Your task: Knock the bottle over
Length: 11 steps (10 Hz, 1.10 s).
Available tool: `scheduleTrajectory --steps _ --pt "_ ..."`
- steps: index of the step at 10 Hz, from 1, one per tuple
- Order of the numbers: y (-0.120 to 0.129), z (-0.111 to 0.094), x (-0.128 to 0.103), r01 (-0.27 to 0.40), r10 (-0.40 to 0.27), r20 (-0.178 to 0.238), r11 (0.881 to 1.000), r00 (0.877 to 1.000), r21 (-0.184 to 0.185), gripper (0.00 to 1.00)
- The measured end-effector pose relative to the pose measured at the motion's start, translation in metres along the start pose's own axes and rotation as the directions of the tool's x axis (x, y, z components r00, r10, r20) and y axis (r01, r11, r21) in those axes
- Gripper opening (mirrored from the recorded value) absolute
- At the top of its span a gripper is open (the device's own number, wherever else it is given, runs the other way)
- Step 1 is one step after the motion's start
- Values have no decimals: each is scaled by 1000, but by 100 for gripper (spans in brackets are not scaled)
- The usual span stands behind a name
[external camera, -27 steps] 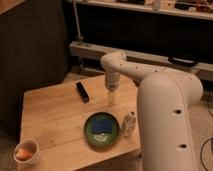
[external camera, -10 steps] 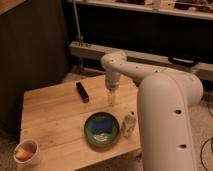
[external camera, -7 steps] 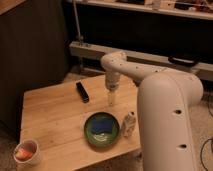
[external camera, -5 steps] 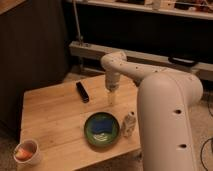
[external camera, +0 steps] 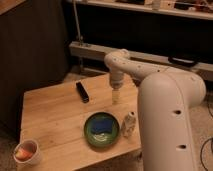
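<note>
Pale wood table (external camera: 55, 115): nearest sits the white cup (external camera: 26, 151), then the green plate (external camera: 91, 134), with the bottle (external camera: 129, 125) upright just beside it, near the front edge. Farther back hangs the gripper (external camera: 116, 95); whether it is spread cannot be told. 1 hard sweep forward could send the bottle off that edge. Open wood lies to the left.

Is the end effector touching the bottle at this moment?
Apart. The camera view shows the end effector above the table, with bare wood between it and the bottle.
</note>
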Motion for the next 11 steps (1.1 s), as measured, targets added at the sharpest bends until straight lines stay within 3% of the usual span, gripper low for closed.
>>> scheduleTrajectory --steps 3,4,6,8,11 --pt "-3 -13 78 -109 107 33 993 994 43 76" --pt "0 -19 109 -138 134 67 988 989 67 66" --pt "12 -28 147 -165 148 140 980 979 114 48" --pt "40 -34 187 -203 164 227 966 960 161 26" --pt "88 -17 196 -210 153 318 965 936 155 1"
